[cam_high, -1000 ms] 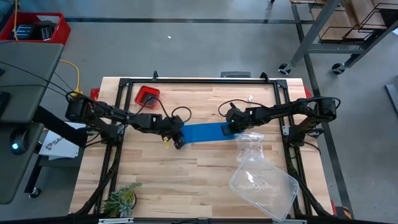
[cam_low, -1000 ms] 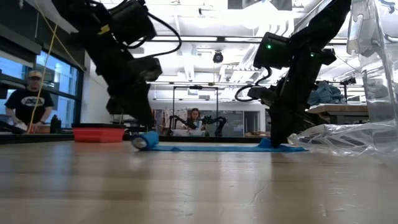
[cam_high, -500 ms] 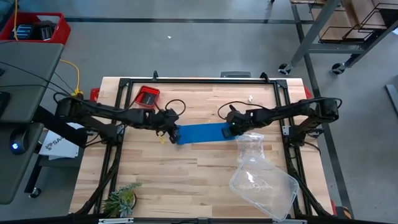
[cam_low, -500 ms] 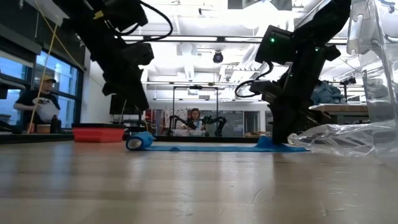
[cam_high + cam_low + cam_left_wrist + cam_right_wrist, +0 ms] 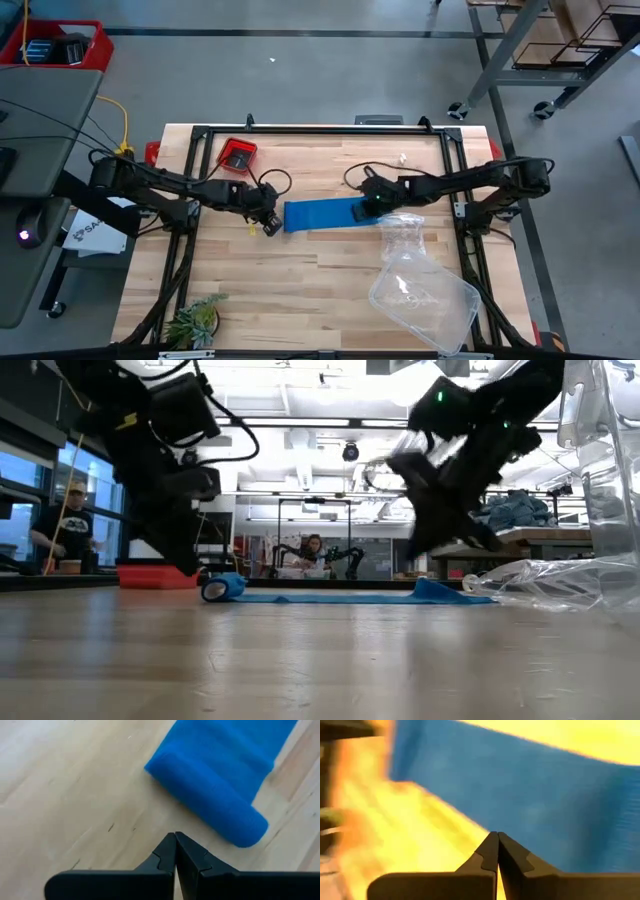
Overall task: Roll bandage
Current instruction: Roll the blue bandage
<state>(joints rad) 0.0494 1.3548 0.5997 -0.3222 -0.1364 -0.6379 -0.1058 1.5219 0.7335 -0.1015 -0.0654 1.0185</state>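
Counter (image 5: 300, 300): a pale wooden butcher-block top inside a black frame, carrying everything below.
Clear plastic bag (image 5: 420, 285): lay crumpled at the counter's right side, near the right arm; in the low view (image 5: 560, 585) it rose just beyond the flat end of the bandage.
Bandage (image 5: 320, 214): a bright blue strip lay flat across the middle of the counter, its left end wound into a short roll (image 5: 222, 587); the left wrist view showed that roll (image 5: 215, 805) resting on the wood.
Red tray (image 5: 238, 155): sat toward the counter's far left, apart from the strip.
Left pincer (image 5: 268, 226): hung just beside the rolled end, fingers pressed together with nothing between them (image 5: 175, 855), not touching the fabric.
Right pincer (image 5: 366, 205): was over the strip's right end, fingers closed tight and empty (image 5: 496, 851), blue fabric filling the wrist view beyond them.
Potted plant (image 5: 195, 322): stood at the counter's near-left corner.
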